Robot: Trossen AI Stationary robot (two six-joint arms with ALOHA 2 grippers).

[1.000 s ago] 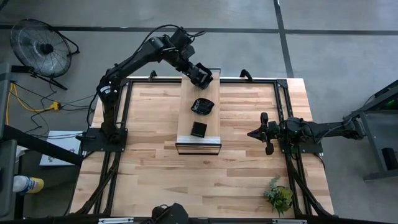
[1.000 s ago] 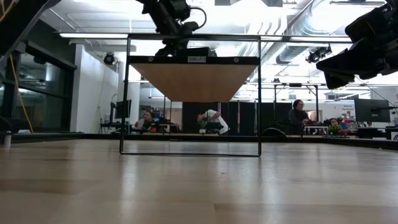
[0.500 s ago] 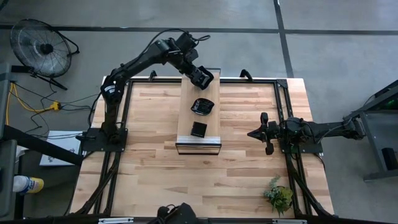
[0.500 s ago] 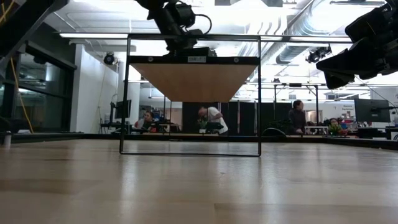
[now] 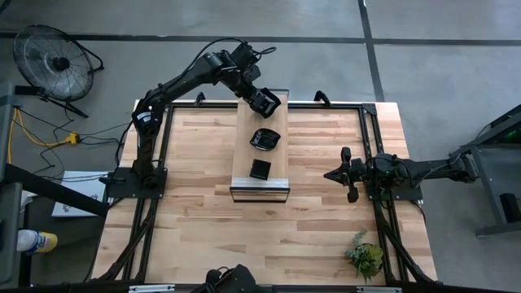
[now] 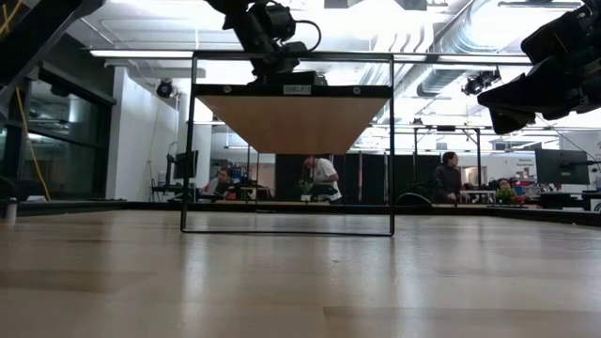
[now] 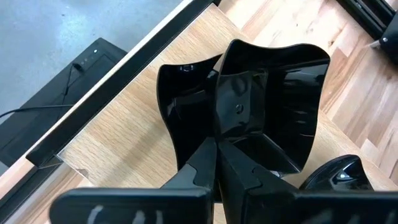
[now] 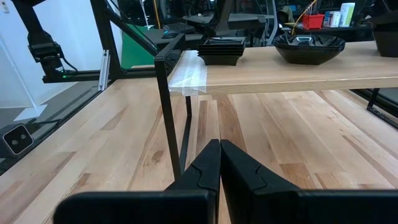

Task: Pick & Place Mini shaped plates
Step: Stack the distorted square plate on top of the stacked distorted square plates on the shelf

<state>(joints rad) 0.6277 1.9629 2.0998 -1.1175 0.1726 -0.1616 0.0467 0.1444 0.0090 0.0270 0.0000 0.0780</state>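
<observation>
A small green plant (image 5: 364, 255) sits at the table's (image 5: 309, 236) near-right corner; a fan (image 5: 55, 61) stands on the floor.

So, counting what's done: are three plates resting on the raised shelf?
Yes, at least three plates rest there; the left gripper holds another.

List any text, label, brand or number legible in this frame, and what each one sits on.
None can be read.
White label on the front edge of the raised wooden shelf: print too small to read.
White sheet on the floor left of the table: print too blurred to read.
At least four mini shaped plates show, three or more on the shelf and one in the left hand; none bears markings.
</observation>
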